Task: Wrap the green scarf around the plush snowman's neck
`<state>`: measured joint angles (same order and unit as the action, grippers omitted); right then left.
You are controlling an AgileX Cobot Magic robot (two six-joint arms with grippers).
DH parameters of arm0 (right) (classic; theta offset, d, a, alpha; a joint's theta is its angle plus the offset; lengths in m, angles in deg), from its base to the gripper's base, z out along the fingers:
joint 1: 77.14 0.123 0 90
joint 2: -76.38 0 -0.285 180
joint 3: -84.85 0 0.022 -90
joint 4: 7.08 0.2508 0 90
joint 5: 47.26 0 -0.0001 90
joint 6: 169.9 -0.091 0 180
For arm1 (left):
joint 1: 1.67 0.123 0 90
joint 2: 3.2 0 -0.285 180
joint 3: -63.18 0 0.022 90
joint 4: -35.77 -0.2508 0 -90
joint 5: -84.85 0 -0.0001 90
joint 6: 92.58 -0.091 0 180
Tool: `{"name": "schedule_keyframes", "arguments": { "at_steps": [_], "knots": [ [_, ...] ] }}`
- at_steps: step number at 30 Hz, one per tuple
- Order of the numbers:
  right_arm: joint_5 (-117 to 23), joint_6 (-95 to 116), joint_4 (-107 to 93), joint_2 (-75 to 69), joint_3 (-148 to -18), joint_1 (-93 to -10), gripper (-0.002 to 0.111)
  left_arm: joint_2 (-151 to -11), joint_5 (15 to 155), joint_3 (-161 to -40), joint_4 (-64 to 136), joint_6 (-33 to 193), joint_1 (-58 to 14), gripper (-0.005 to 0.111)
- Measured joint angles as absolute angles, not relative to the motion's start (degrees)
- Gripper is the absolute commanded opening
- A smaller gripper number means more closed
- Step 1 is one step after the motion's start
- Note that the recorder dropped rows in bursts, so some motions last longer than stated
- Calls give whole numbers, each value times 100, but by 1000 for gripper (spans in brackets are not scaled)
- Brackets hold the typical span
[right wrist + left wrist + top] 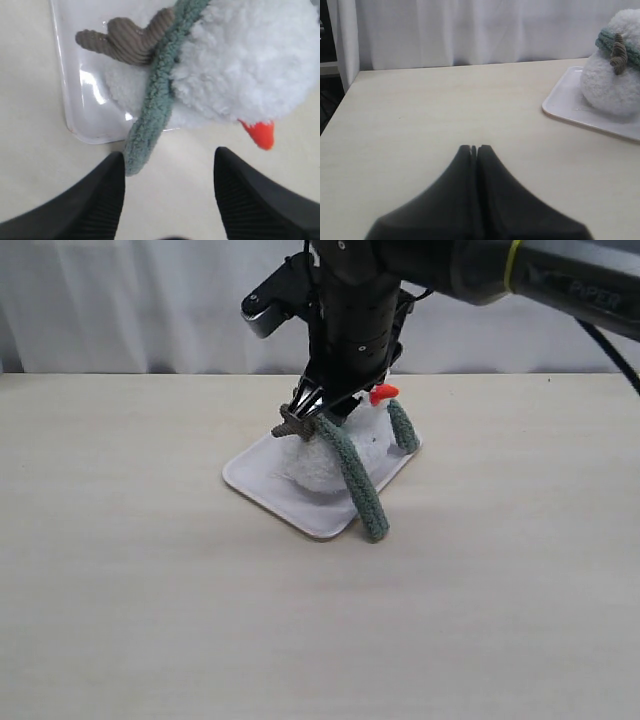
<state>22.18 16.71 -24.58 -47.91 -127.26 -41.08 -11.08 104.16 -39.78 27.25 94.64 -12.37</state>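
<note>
The plush snowman stands on a white tray, with its orange nose pointing right. The green scarf lies around its neck: one end hangs over the tray's front edge onto the table, and the other droops at the right. My right arm hangs directly over the snowman's head. In the right wrist view my right gripper is open above the snowman, with the scarf's end beside one finger and nothing between the fingers. My left gripper is shut and empty, high over the table, well away from the snowman.
A brown twig arm sticks out from under the scarf on the left. The tray's rim lies on a pale wooden table. A white curtain closes off the back.
</note>
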Motion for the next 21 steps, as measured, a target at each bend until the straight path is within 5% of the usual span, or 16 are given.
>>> {"name": "schedule_keyframes", "arguments": {
  "at_steps": [10, 21],
  "knots": [
    [2123, 1671, -1960, -4331, -12088, -5292, 51, -1108, 10416, -3978, 2725, 9464, -1237, 0],
    [-1179, 2802, 241, -3899, -9796, -6919, 51, -1108, 10416, -3978, 2725, 9464, -1237, 0]
  ]
}}
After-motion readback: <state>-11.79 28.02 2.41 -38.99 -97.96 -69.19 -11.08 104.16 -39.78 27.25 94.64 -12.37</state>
